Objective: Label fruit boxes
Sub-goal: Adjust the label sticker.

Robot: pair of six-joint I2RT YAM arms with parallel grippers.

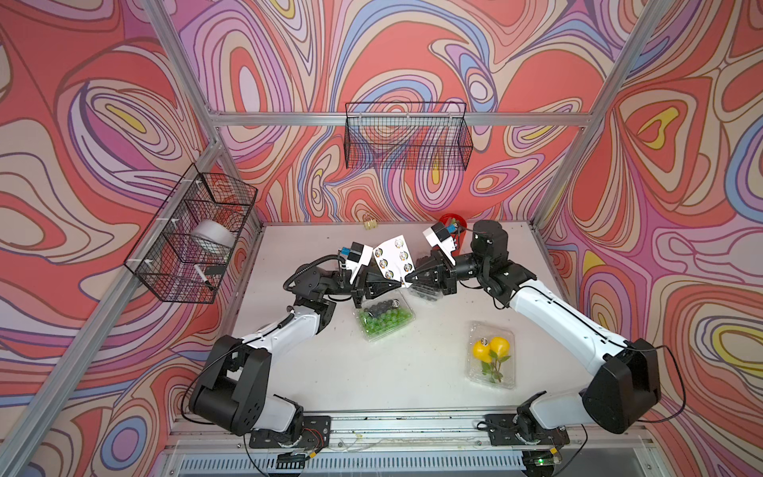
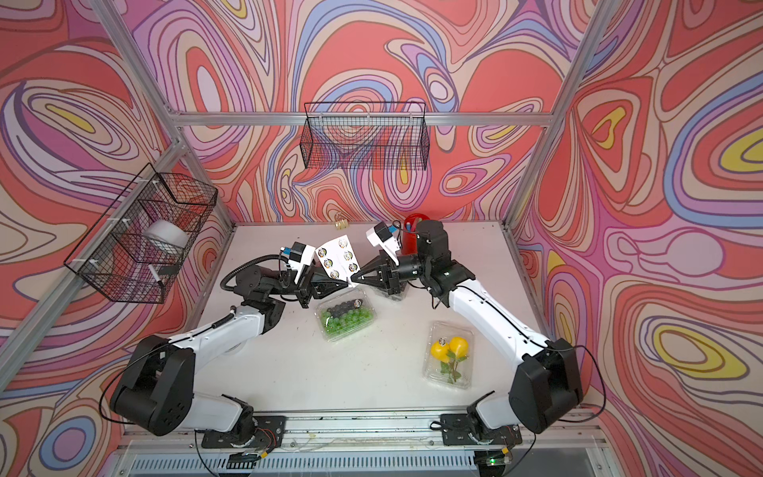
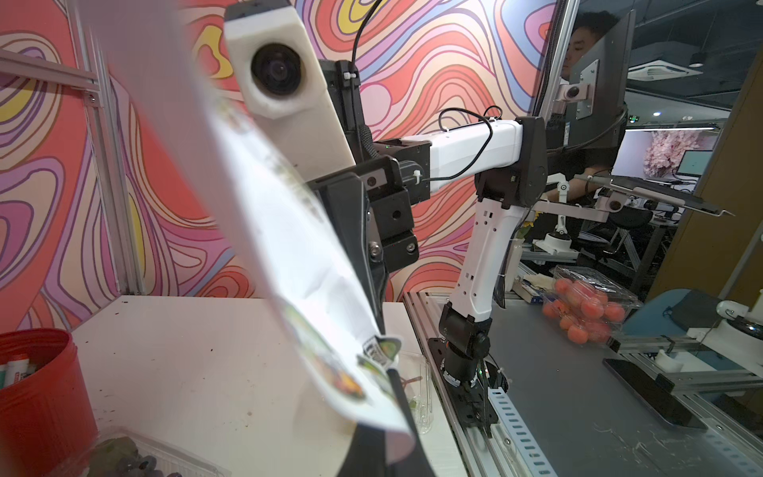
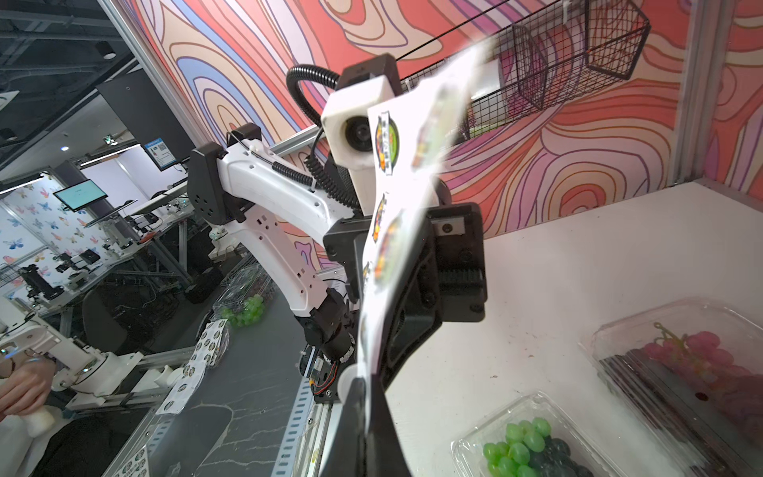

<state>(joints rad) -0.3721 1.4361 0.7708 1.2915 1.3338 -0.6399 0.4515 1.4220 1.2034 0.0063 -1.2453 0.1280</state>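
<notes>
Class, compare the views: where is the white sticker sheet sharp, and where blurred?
In both top views the sticker sheet is sharp, stickers distinct; in the left wrist view the sheet smears near the lens; in the right wrist view its far end blurs, one sticker crisp.

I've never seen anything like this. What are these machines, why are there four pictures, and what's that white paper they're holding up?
These are two robot arms bolted to the front edge of a white table. Each ends in a pincer, called the end effector. Two pictures come from two cameras overhead, so they look nearly the same. The other two come from small cameras on the arms' wrists, so they look close and tilted.

On the table lie clear fruit boxes: a green-grape box, a yellow-fruit box and a third box partly hidden under the right arm. A red pen cup stands at the back.

The paper is a sticker sheet, held up above the table. The left end effector and the right end effector are both shut, pinching its lower corner from opposite sides.
</notes>
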